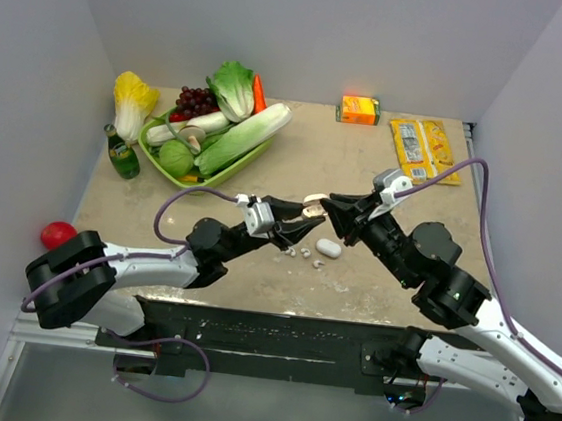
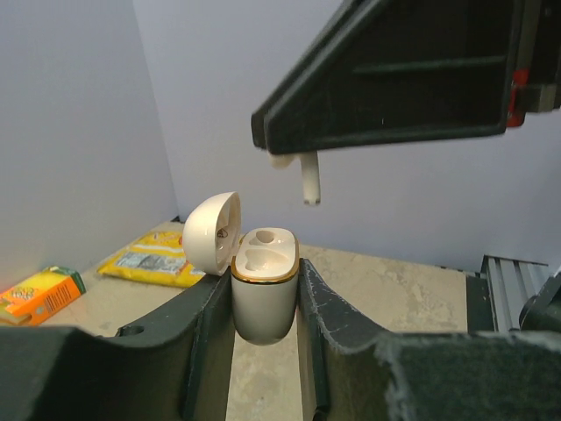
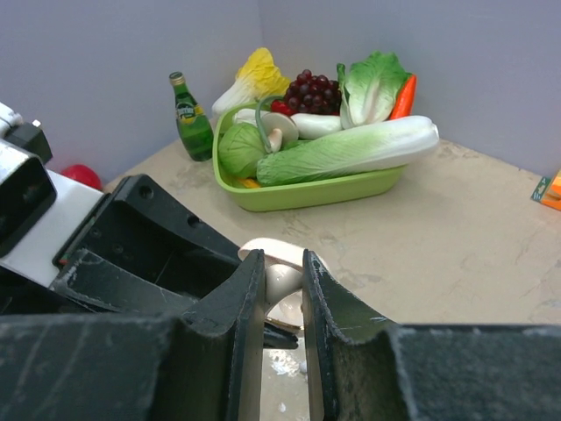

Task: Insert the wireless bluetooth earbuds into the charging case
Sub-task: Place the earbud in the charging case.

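My left gripper (image 1: 303,223) (image 2: 263,279) is shut on the charging case (image 2: 263,307), a cream-white case with a gold rim, held upright above the table. Its lid (image 2: 210,232) (image 1: 313,201) is open and both sockets look empty. My right gripper (image 1: 330,208) (image 3: 281,263) is shut on one white earbud (image 3: 285,279). In the left wrist view the earbud's stem (image 2: 308,180) hangs down from the right gripper, a little above and to the right of the case opening. The case lid (image 3: 267,250) shows just past the right fingertips.
A white oval object (image 1: 328,247) and small white pieces (image 1: 306,252) lie on the table under the grippers. A green tray (image 1: 227,172) of vegetables, a green bottle (image 1: 121,154), an orange carton (image 1: 360,109), a yellow packet (image 1: 423,148) and a red ball (image 1: 56,234) stand around.
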You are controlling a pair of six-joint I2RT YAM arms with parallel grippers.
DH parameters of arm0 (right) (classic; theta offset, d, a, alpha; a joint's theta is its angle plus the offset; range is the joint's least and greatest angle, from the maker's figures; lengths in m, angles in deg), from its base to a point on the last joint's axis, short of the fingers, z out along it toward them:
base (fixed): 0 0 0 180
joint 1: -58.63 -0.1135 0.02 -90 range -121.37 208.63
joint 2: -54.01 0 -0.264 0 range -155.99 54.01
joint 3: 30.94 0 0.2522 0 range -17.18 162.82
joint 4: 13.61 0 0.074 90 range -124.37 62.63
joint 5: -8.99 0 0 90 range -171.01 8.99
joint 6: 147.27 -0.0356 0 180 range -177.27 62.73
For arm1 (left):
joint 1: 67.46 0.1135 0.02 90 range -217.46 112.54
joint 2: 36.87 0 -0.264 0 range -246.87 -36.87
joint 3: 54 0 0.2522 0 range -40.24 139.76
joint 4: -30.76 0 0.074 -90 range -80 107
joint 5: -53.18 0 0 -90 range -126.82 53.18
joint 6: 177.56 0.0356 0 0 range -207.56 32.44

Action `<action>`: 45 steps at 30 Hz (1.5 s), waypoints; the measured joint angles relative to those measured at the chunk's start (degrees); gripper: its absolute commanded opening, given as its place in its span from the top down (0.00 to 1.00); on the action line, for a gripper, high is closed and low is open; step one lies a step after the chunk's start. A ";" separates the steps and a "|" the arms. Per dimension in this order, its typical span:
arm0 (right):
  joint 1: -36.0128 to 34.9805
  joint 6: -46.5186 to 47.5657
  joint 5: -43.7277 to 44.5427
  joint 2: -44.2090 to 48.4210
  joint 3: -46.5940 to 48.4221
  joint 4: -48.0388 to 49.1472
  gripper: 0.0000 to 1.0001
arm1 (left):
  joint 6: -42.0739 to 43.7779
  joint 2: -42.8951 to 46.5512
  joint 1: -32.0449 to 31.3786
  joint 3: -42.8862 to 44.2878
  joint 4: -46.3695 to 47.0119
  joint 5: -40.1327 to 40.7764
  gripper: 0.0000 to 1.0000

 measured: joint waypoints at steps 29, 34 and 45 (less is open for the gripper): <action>-0.04 2.73 3.78 -1.40 4.02 4.02 1.00 | -5.73 1.25 0.00 4.07 0.33 1.99 1.00; -0.07 2.73 4.63 -3.48 4.00 3.50 1.00 | -5.86 1.27 0.00 4.07 0.33 2.03 1.00; -0.07 2.89 5.25 -3.93 4.00 2.75 1.00 | -5.84 2.21 -0.02 3.87 0.33 3.04 1.00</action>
